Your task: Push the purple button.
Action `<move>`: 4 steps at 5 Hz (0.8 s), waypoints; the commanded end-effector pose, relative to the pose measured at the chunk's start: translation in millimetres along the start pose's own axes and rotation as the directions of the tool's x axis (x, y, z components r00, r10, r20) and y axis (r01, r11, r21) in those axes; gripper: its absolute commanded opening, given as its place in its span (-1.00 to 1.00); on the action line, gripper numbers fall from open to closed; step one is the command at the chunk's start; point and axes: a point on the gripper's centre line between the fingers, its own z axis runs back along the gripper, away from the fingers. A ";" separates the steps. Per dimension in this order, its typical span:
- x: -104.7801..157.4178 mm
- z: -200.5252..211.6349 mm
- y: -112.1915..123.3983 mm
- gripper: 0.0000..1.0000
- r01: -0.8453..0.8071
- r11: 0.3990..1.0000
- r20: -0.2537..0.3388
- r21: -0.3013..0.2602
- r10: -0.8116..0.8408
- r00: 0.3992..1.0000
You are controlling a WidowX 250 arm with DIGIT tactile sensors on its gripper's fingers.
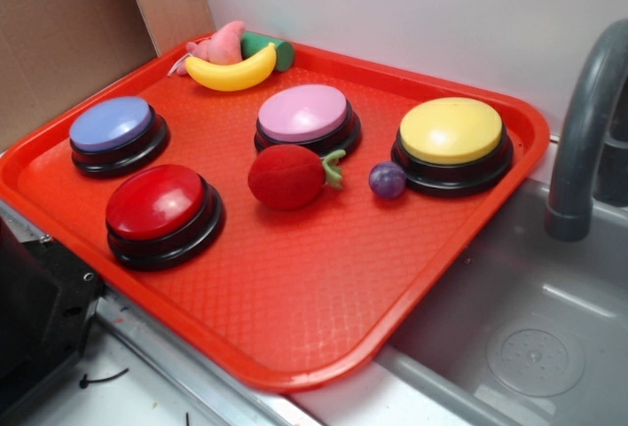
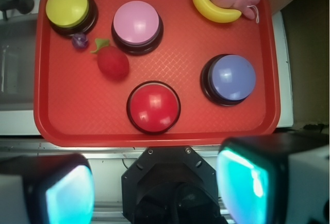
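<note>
The purple button (image 1: 111, 124) (image 2: 234, 77), a periwinkle dome on a black base, stands at the left back of the red tray (image 1: 324, 298) (image 2: 206, 126). In the wrist view it lies at the tray's right side. My gripper (image 2: 157, 189) hangs high above the robot's black base (image 2: 170, 188), short of the tray's near edge and well away from the button. Its two teal-padded fingers (image 2: 246, 185) stand wide apart with nothing between them. The exterior view does not show the gripper.
Also on the tray are a red button (image 1: 157, 205), a pink-lilac button (image 1: 304, 114), a yellow button (image 1: 451, 133), a plush strawberry (image 1: 287, 177), a small purple ball (image 1: 387, 180), and a banana (image 1: 234, 71) with a pink toy. A grey sink (image 1: 530, 338) and faucet (image 1: 584, 132) lie to the right.
</note>
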 end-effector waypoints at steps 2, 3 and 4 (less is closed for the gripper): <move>24.4 -8.9 17.9 1.00 -0.036 0.999 0.007 -0.004 0.036 0.999; 41.9 -16.8 25.9 1.00 -0.044 0.999 0.017 0.001 0.044 0.999; 60.7 -34.8 36.3 1.00 -0.078 0.997 0.048 0.029 0.077 0.996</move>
